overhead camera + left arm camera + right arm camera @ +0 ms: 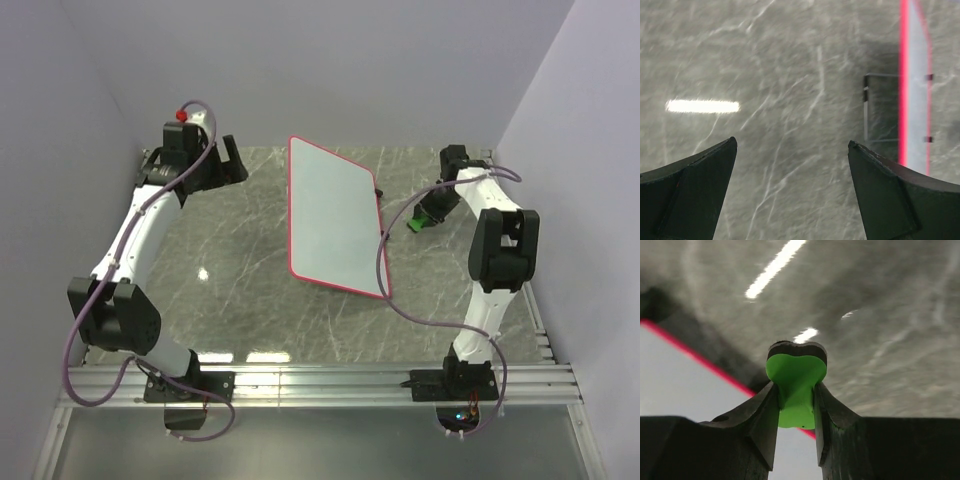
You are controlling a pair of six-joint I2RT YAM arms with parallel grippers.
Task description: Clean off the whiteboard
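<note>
Pinching a small green eraser block [796,382] between its black fingers, the right gripper [796,390] is held just beside the right edge of the large, flat, red-pink-rimmed whiteboard [335,215]. This is presumably so that the block can be brought onto the surface with a short move leftwards. The whiteboard is propped at a slant on the grey marble-patterned tabletop [230,290], between the two arms and towards the far side, skewed so that its near corner points to the right. The left gripper [791,145] is kept at the far left, well apart from the board, its jaws spread wide with nothing between them. It is judged to be parked there to leave the wiping path free.

The layout of both arms and the whole board is given by the top view, and no writing can be made out there. The grip on the eraser is shown best by the right wrist view, where the block is seen squeezed on both sides, a dark band at its far end. In the left wrist and top views small black feet are seen on the board's edge.
</note>
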